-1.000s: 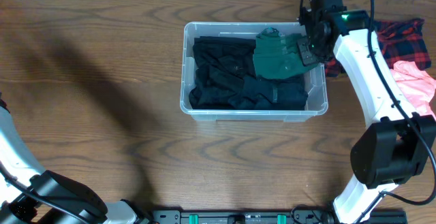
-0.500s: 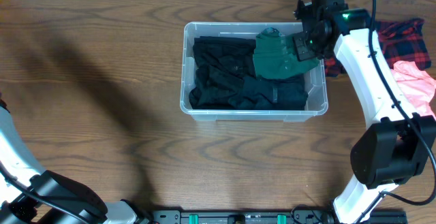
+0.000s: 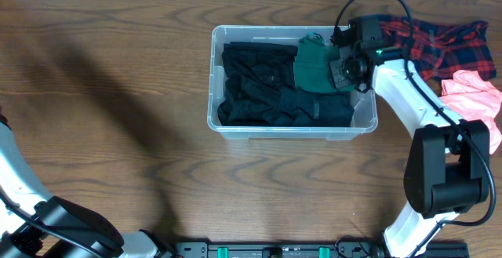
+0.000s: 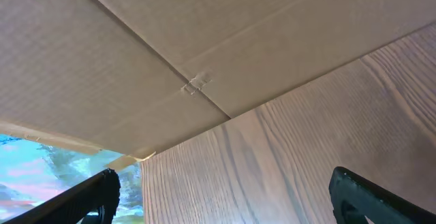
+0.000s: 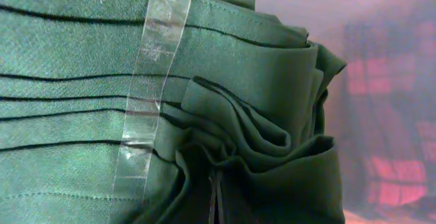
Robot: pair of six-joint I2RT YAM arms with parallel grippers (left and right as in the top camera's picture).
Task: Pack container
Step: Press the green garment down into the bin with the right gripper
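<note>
Garment of green pleated cloth (image 3: 312, 68), pinched in my closed right gripper (image 3: 341, 63), has sunk onto dark clothes (image 3: 251, 85) inside the clear rectangular plastic container (image 3: 213, 78) mid-table, so release looks next; my left gripper (image 4: 225, 203) gapes wide.

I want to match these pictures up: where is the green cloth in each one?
Overhead: green cloth in the right end of the clear tub.
Left wrist: not in it.
Right wrist: green cloth fills most of the picture.
Shared landmark: red plaid cloth, right of the tub overhead, blurred at right here.
</note>
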